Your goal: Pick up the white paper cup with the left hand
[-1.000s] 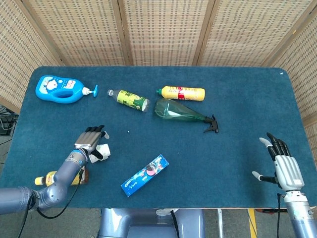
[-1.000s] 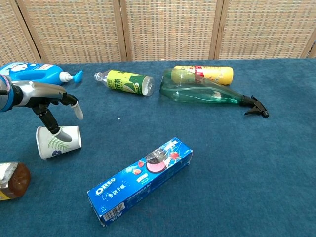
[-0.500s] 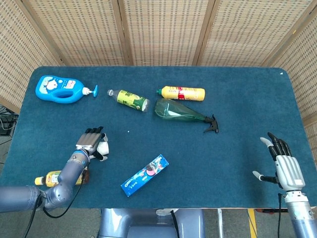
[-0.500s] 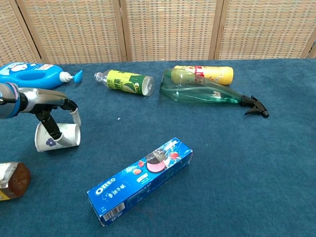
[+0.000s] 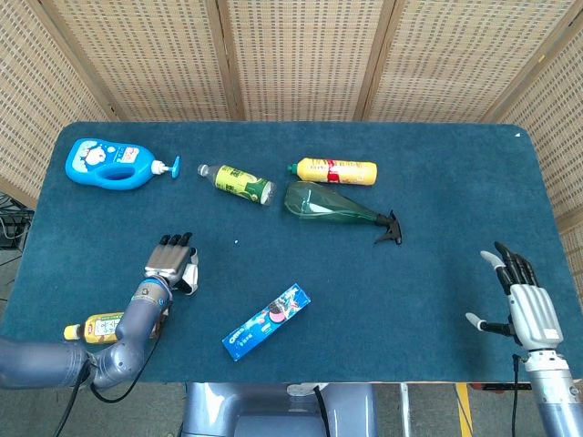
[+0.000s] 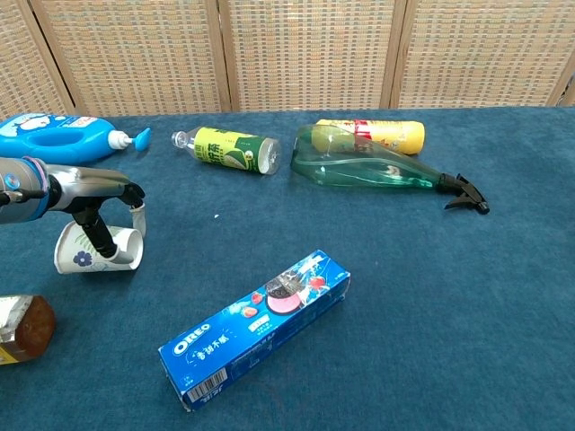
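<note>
1. While the white paper cup [image 6: 94, 250] lies on its side on the blue table [image 5: 437, 191], the left hand [image 5: 171, 265] sits directly over it, fingers draped across its upper wall and a dark finger reaching down at its open mouth.
2. Whether that hand truly clamps the cup or only rests on it, I cannot tell; the cup is not lifted.
3. Thin paper like this is probably very light, crushable, and prone to rolling away under a push.
4. A sound hold would likely be around the mid-wall, thumb opposite fingers, squeezing gently.
5. Just below the left hand lies an amber bottle [image 6: 22, 329]; an Oreo box [image 6: 256, 327] lies to its right.
6. Far across the table, the right hand [image 5: 526, 305] holds nothing, fingers spread.
</note>
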